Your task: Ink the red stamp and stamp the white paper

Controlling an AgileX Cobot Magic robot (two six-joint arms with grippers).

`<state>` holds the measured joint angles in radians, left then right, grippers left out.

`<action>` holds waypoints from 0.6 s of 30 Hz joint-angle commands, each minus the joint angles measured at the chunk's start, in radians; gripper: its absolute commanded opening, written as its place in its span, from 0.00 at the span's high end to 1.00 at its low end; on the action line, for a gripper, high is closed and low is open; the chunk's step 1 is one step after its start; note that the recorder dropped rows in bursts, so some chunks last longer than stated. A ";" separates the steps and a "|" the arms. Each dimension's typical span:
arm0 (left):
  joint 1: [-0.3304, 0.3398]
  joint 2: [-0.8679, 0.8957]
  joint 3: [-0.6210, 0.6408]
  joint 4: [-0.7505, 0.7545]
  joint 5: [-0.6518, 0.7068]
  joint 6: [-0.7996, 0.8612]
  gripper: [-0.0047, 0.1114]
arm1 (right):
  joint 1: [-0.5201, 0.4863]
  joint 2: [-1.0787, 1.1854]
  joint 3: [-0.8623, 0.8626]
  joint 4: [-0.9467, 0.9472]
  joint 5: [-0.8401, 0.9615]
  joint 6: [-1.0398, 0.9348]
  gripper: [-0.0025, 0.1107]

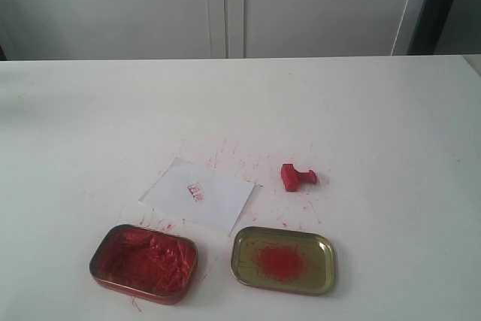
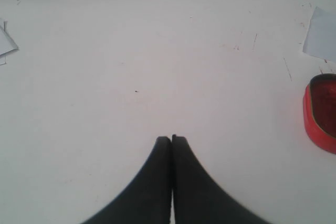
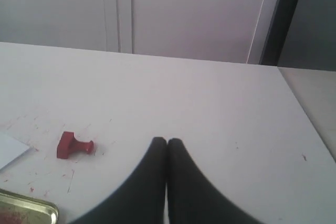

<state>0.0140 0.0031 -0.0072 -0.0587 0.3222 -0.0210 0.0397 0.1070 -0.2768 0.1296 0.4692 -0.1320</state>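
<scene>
One red-flecked surface (image 1: 376,110) carries everything near its camera-side edge. One white paper (image 1: 198,195) lies skewed to that edge; its small red imprint is unreadable. Two tins sit nearest the edge: a red tin (image 1: 143,262) and a gold tin (image 1: 283,260). One red stamp (image 1: 297,177) lies on its side beyond the gold tin, long axis along that edge, knob toward the right edge. The left jaws and right jaws are pressed together, empty.

Left pincer (image 2: 171,139): two matte black fingers (image 2: 149,187), each broad at the base and curving inward to a narrow, blunt, squared tip, parted only by a thin straight seam. Right pincer (image 3: 167,141): identical build, colour and profile, tips slightly rounded.
</scene>
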 commanded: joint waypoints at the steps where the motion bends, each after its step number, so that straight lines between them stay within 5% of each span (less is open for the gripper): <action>1: 0.004 -0.003 0.007 -0.011 0.001 -0.001 0.96 | 0.000 -0.059 0.089 -0.011 -0.016 -0.003 0.98; 18: 0.004 -0.003 0.007 -0.011 0.002 -0.001 0.96 | 0.000 -0.107 0.277 -0.017 -0.104 -0.003 0.98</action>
<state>0.0140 0.0031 -0.0072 -0.0587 0.3222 -0.0210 0.0397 0.0046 -0.0162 0.1219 0.3970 -0.1339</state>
